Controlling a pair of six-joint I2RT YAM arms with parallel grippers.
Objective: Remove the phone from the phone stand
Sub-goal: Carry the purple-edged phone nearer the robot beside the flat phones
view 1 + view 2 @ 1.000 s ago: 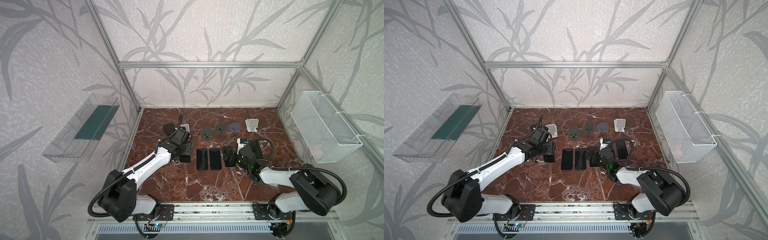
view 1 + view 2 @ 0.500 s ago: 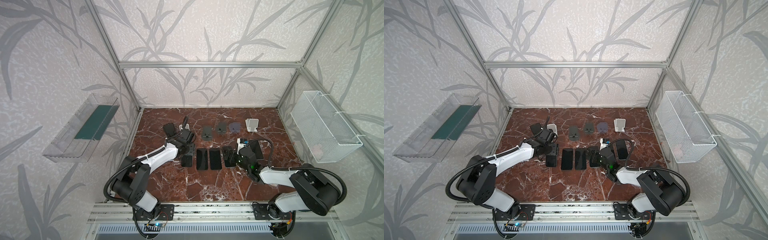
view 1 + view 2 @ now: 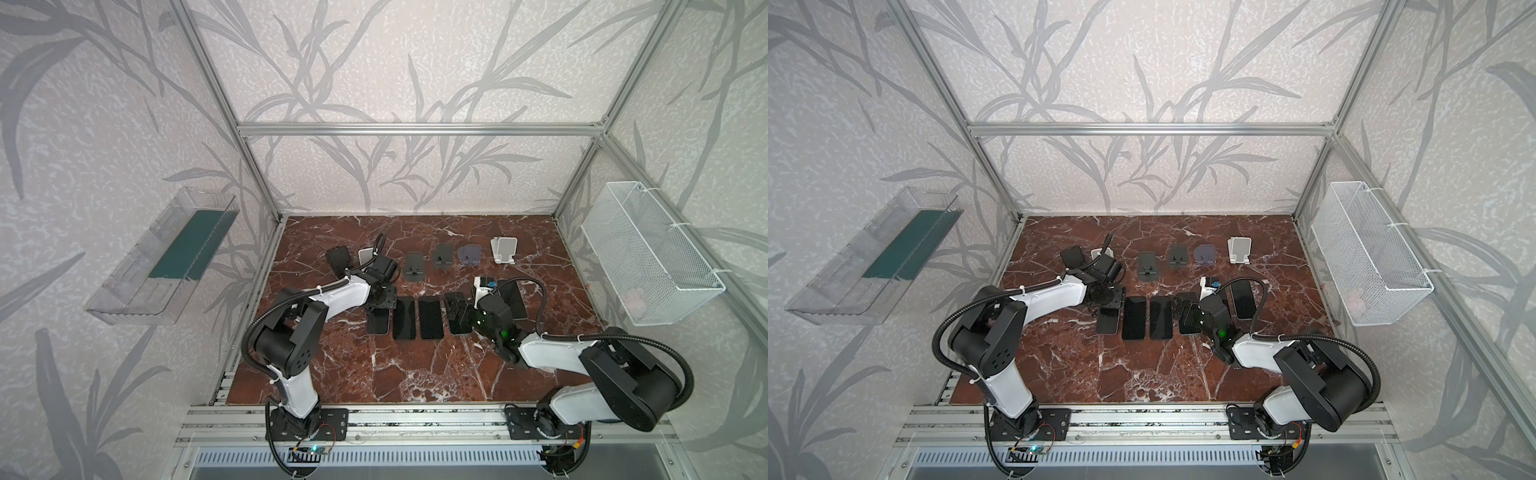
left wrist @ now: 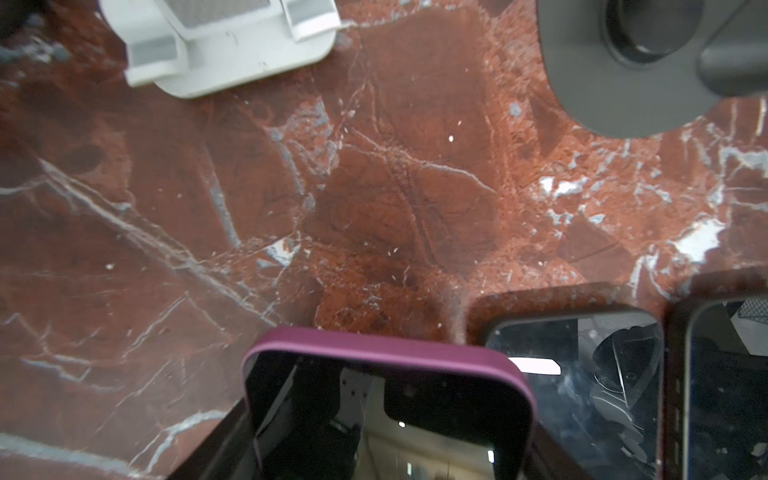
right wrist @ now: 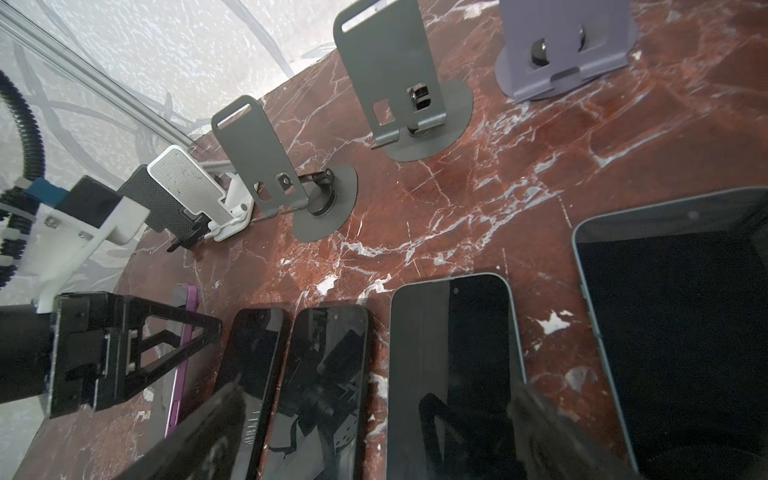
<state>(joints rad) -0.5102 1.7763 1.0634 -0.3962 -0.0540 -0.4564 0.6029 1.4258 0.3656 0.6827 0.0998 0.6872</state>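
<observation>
Over the last second the left gripper (image 3: 379,311), pinching the purple-cased black phone (image 4: 386,399), has lowered it to the left end of the row of dark phones (image 3: 417,318). The right gripper (image 3: 459,311) is spread wide above that row. A clear plastic wall bin (image 3: 137,299) holds a green sheet (image 3: 187,245). A white wire basket (image 3: 648,257) hangs on the opposite wall, beside the red marble tabletop (image 3: 415,374).

In both top views the left gripper (image 3: 379,307) covers the far end of the black phone in a purple case (image 3: 378,325). The left wrist view cuts off that phone's lower part, the white plastic phone stand (image 4: 224,45) and the dark grey round stand base (image 4: 582,83). In the right wrist view the fingers (image 5: 199,436) of the right gripper (image 5: 374,419) are only dark blurs.
</observation>
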